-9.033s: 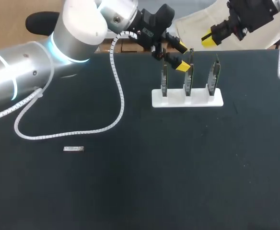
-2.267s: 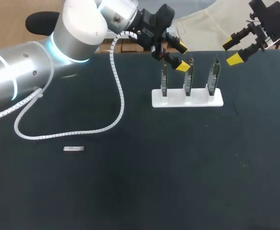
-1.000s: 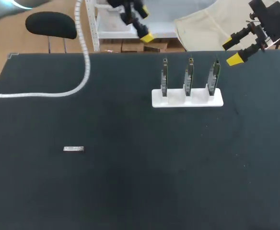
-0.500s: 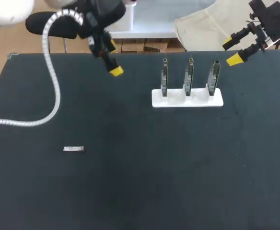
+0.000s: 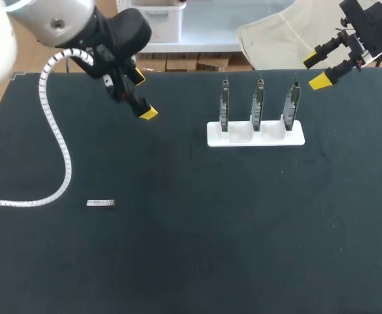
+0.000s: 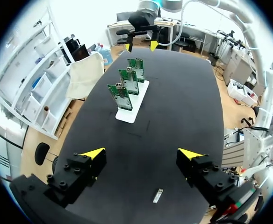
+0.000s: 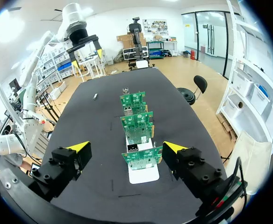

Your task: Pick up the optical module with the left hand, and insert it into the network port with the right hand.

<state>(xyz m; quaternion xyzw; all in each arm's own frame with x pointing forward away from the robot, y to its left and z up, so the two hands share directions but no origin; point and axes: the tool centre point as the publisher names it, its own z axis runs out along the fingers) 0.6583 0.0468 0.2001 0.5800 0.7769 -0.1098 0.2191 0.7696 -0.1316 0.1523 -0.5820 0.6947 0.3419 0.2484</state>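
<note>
The optical module [image 5: 100, 203] is a small silver bar lying flat on the black table, front left; it also shows below my left gripper [image 6: 158, 195] and far off in the right wrist view [image 7: 95, 96]. Three green circuit boards [image 5: 257, 103] stand upright in a white holder [image 5: 256, 133] at the back right. My left gripper [image 5: 142, 95] hangs open and empty above the table's back left, well behind the module. The right gripper [image 5: 314, 70] hovers open and empty just behind and right of the boards. Each wrist view shows its own fingers wide apart: left gripper [image 6: 142, 154], right gripper [image 7: 127, 147].
A white spiral cable [image 5: 50, 140] from my left arm droops over the table's left side. The boards [image 7: 137, 126] stand in a row straight ahead of the right gripper. The table's back edge [image 5: 178, 72] runs just behind both grippers.
My left arm has swung away from the back, leftward and up, its gripper still open. The right arm has shifted a little and come down, and its gripper has opened; the module has not moved.
</note>
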